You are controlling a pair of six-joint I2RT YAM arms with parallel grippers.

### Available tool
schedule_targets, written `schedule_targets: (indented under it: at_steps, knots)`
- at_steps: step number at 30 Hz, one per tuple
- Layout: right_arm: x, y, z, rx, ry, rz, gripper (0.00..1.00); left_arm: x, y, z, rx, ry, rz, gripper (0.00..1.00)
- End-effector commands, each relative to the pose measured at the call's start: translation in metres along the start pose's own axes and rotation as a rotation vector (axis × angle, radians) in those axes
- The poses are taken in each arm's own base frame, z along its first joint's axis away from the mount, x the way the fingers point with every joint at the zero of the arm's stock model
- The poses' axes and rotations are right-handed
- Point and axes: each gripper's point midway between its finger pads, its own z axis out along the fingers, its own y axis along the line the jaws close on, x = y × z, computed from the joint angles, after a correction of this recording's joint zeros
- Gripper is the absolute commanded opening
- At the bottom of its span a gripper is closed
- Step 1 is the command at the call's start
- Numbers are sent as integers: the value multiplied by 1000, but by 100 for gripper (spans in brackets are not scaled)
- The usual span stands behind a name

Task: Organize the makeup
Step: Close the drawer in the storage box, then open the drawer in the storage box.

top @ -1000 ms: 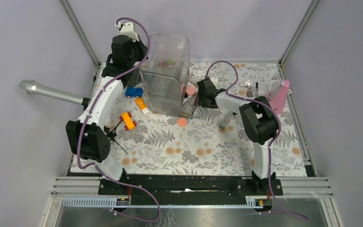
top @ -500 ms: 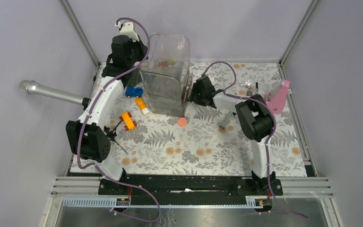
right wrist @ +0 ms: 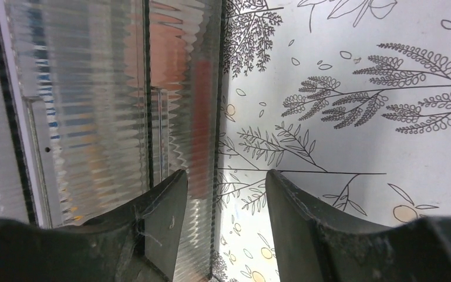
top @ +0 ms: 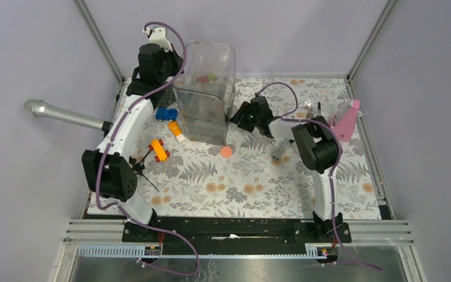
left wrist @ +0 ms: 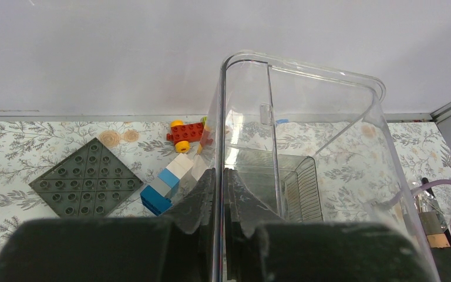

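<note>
While the left tool (left wrist: 218, 176) clamps a wall of the clear organizer (left wrist: 323, 117), the right tool (right wrist: 223, 182) stands half open at its ribbed side.

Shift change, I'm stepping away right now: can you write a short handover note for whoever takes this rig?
Left gripper: shut on the clear organizer at its rim, apparently steadying it.
Right gripper: open, empty, at the organizer's ribbed side wall.
Makeup: coral disc and grey tube lie on the table near the organizer; pink palette at the right edge.
Done: small items seem to be inside the organizer.
Left: stow those three.
</note>
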Motion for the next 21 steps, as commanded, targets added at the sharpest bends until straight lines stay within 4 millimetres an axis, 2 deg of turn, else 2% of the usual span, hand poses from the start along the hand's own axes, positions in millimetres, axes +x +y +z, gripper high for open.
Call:
schedule_targets:
  at_steps: [1, 4, 7, 12, 15, 18, 21]
  knots:
    - [2, 6, -15, -54, -7, 63, 59, 66, -10, -3, 49, 217, -11, 7]
    - [-10, -16, -31, 5, -74, 104, 59, 65, -10, -3, 47, 217, -11, 7]
    - [-19, -19, -44, -38, -111, 147, 58, 67, -10, -2, 50, 221, -13, 7]
    - [-27, 2, -64, -230, -162, 208, 57, 68, -10, -2, 47, 223, -11, 7]
    - [-35, 27, -75, -366, -176, 244, 56, 68, -9, -2, 45, 223, -9, 7]
    - [-42, 50, -83, -500, -177, 287, 51, 68, -9, -2, 46, 222, -9, 7]
    - [-49, 66, -92, -603, -188, 328, 50, 69, -9, -1, 46, 225, -10, 7]
